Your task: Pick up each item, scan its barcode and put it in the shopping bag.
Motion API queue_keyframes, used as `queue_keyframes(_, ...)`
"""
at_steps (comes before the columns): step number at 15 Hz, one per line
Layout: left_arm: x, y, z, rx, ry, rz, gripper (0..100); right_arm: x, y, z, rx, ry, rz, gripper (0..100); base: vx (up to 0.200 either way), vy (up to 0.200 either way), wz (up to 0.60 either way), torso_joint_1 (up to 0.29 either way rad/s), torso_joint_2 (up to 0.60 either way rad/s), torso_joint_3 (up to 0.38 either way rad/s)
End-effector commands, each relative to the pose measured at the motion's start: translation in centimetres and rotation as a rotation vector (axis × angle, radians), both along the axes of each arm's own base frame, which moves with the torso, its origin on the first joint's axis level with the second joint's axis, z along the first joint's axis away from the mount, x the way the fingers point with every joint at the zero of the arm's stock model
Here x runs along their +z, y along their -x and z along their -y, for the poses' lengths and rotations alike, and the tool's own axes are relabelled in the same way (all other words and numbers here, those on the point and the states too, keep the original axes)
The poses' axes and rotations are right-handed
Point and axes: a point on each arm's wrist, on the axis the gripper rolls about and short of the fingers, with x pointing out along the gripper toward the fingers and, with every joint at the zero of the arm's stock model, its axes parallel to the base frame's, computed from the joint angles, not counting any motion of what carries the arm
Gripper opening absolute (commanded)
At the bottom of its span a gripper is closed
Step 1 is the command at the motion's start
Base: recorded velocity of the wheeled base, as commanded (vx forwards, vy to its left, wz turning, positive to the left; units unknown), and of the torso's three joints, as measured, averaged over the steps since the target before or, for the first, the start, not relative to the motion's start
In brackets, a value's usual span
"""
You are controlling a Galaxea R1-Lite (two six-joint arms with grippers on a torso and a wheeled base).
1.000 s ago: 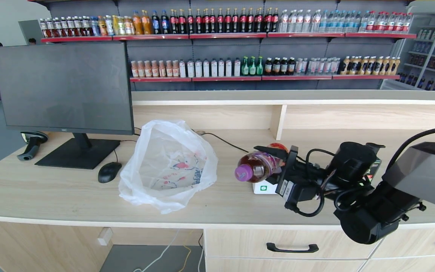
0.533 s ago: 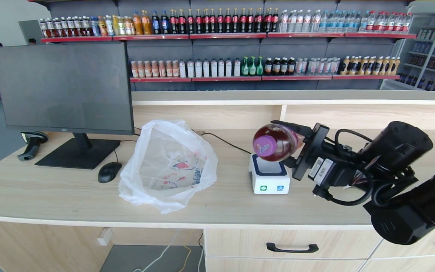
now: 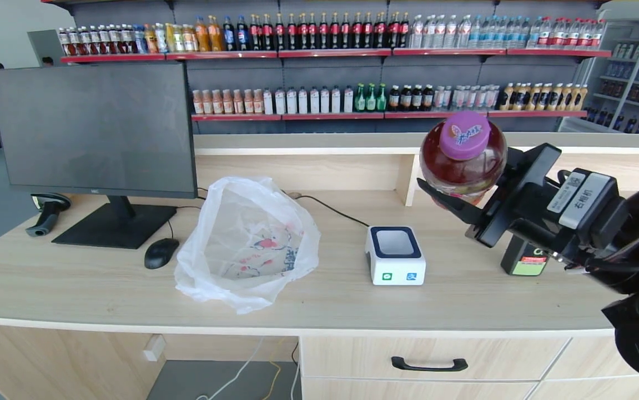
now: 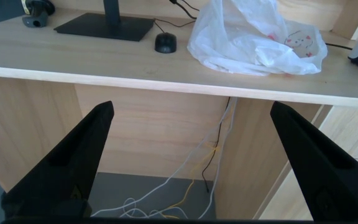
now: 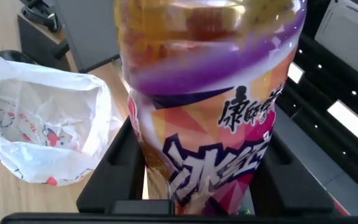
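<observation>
My right gripper is shut on a bottle of reddish-brown drink with a purple cap, held high above the counter's right side, cap tilted up toward the camera. In the right wrist view the bottle with its purple and orange label stands between the black fingers. The white barcode scanner sits on the counter below and left of the bottle. The open white plastic shopping bag lies left of the scanner. A dark item with a green label stands behind the right arm. My left gripper is open below the counter's front edge.
A monitor on a stand, a black mouse and a handheld scanner occupy the counter's left. Cables run behind the bag. A raised wooden ledge with a divider lines the back. Drawers with black handles sit below.
My right gripper has lifted the bottle up and to the right, away from the scanner, tilting its cap upward. The scanner and the green-labelled item are now uncovered.
</observation>
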Motion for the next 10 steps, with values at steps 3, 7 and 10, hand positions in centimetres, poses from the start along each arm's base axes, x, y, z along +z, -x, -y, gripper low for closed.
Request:
queue_keyframes(3,0.0,0.0,0.0,0.001,0.0,0.0,100,1.7,1.3,-1.7,0.007,-0.131,-0.043,0,0.0,0.0,0.0,0.0,0.0,0.0)
queue_keyframes(7,0.0,0.0,0.0,0.001,0.0,0.0,100,1.1,4.5,-4.9,0.063,-0.387,-0.353,0,0.0,0.0,0.0,0.0,0.0,0.0)
queue_keyframes(10,0.0,0.0,0.0,0.001,0.0,0.0,100,0.3,5.0,-4.3,0.009,-0.566,-0.532,0,0.0,0.0,0.0,0.0,0.0,0.0)
